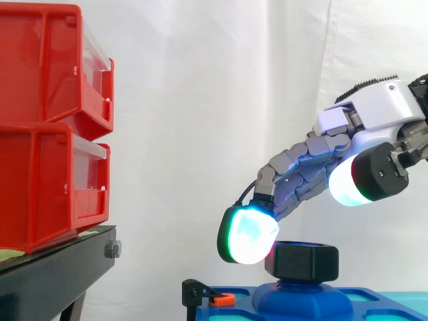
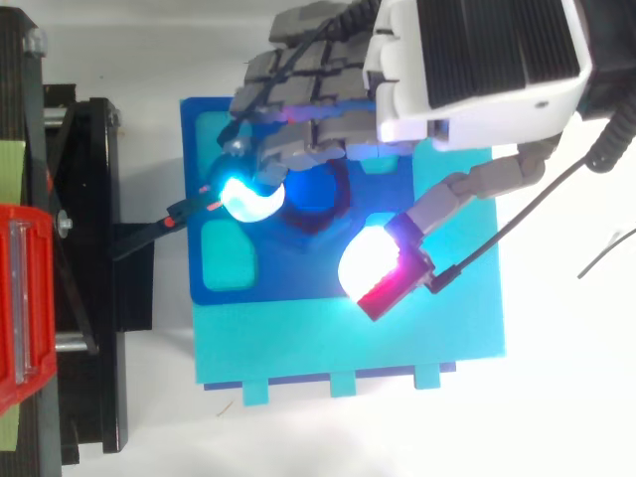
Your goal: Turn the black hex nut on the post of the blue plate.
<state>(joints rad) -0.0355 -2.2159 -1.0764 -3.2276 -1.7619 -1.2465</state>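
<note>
Just below the robot hand [image 1: 314,164] sits the hex nut [image 1: 304,261].

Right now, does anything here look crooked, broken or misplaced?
Nothing stands out. The black hex nut sits level on the post of the blue plate, the robot hand is open over it, and the red bins are stacked squarely.

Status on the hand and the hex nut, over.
Hand open, fingertip pad beside black hex nut, thumb raised clear. Nut on post of blue plate. Nothing blocking.
</note>
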